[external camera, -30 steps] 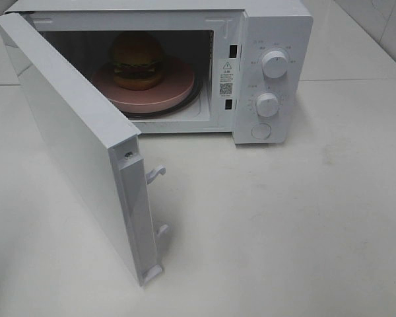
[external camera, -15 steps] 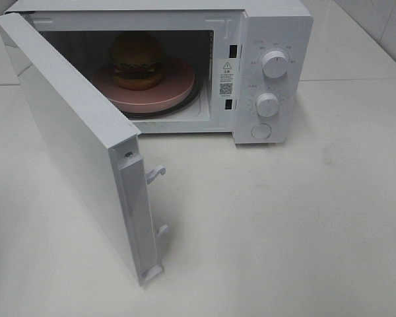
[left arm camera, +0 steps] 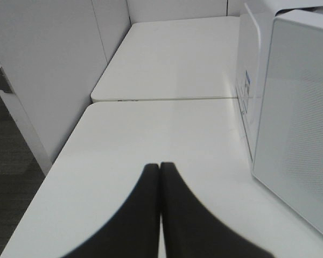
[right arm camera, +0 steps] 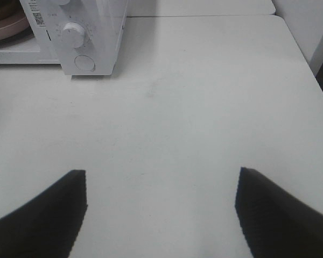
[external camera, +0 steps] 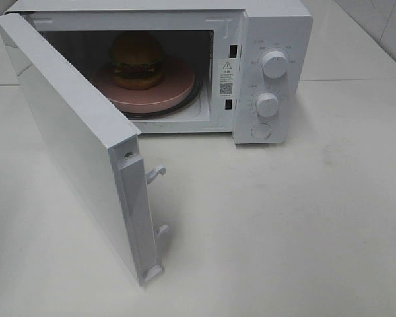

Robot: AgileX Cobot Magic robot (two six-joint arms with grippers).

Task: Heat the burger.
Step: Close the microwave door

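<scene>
The burger [external camera: 137,61], with a golden-brown bun, green lettuce and a dark patty, sits on a round pink plate [external camera: 165,92] inside the white microwave [external camera: 277,26]. The microwave door [external camera: 72,139] stands wide open, swung out to the front left. Neither gripper shows in the exterior high view. In the left wrist view my left gripper [left arm camera: 160,167] is shut and empty over the table, beside the door's outer face [left arm camera: 301,123]. In the right wrist view my right gripper [right arm camera: 161,177] is open and empty over the table, well in front of the microwave's knobs [right arm camera: 74,34].
Two white dials [external camera: 274,63] and a round button [external camera: 261,131] are on the microwave's right panel. Door latch hooks [external camera: 155,174] stick out from the door's free edge. A white wall [left arm camera: 43,64] and the table edge [left arm camera: 59,156] lie left of the left arm.
</scene>
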